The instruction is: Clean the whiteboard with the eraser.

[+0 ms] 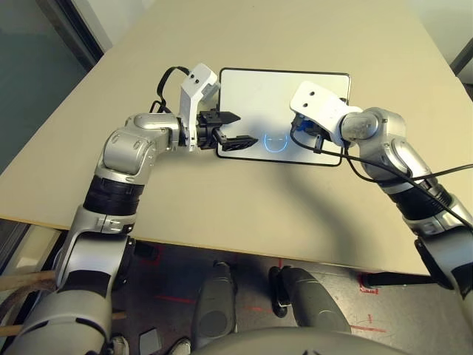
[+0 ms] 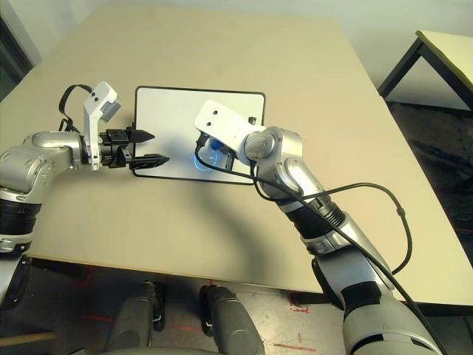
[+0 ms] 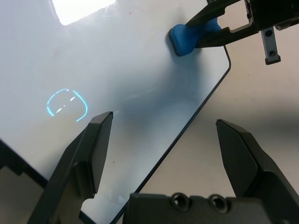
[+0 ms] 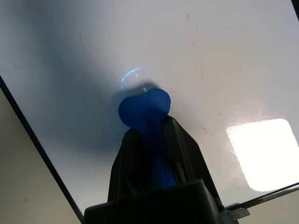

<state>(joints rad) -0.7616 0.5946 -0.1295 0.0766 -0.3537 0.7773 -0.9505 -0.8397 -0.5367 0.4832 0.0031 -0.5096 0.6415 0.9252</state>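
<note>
Whiteboard (image 1: 251, 100) lies flat on the table (image 1: 207, 196), black frame all round. Using the whiteboard as landmark for the rest.

Right gripper (image 4: 151, 123): closed on the eraser (image 4: 145, 106), clamping the blue block at its narrow waist, with one rounded end sticking out past the fingertips. It is over the whiteboard's right half. Can't tell whether the eraser's underside is touching the surface or just above it.

Left gripper (image 1: 248, 129): released, fingers spread wide, nothing between them. It reaches in over the whiteboard's left edge, well apart from the eraser.

Blue mark (image 1: 276, 149): on the whiteboard, nearer its near edge than its far edge, between the two grippers. From the right wrist the eraser's end hides part of it. Faint red traces (image 4: 194, 42) also on the whiteboard surface.

Black cable (image 1: 384, 171) runs from the right wrist along the forearm, to the right of the whiteboard. Second table (image 2: 447, 55) stands well off to the whiteboard's right.
</note>
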